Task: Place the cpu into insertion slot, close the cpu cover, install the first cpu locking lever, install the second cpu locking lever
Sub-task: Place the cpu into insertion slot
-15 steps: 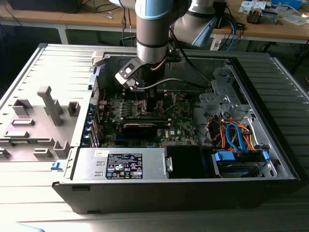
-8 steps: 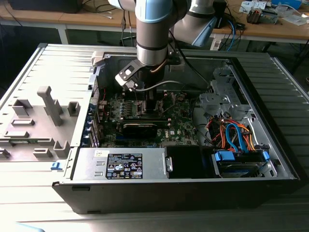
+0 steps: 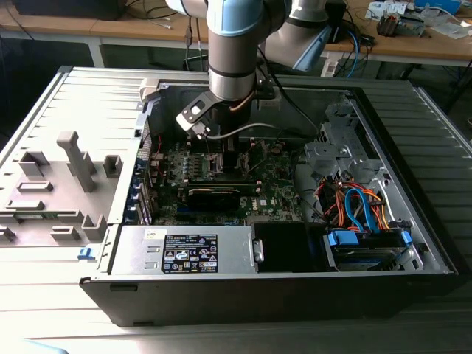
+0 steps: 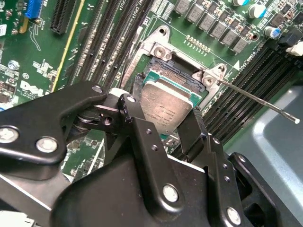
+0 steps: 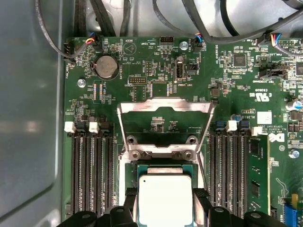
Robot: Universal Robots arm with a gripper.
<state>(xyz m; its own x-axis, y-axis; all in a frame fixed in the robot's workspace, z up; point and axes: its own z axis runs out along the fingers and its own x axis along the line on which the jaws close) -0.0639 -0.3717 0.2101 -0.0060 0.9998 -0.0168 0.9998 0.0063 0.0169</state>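
The cpu (image 4: 165, 108), a small square chip with a dull silver top, hangs between my gripper's (image 4: 165, 113) two black fingers (image 4: 138, 92), which press on its opposite edges. It sits slightly tilted just over the insertion slot (image 4: 182, 78), a dark-framed square socket in the green board. In the first wrist view the cpu (image 5: 164, 198) is low over the socket, and beyond it the cpu cover (image 5: 165, 105) stands swung open, a metal frame with a large window. A thin locking lever (image 4: 258, 99) sticks out free beside the socket. In the exterior view my gripper (image 3: 214, 153) reaches down into the open computer case.
Long black memory slots (image 5: 92, 170) flank the socket on both sides. A coin battery (image 5: 106, 66) and cables (image 5: 189, 23) lie beyond the cover. The case holds a power supply (image 3: 184, 251), a drive bay with orange and blue cables (image 3: 361, 206), and a grey wall (image 5: 28, 118).
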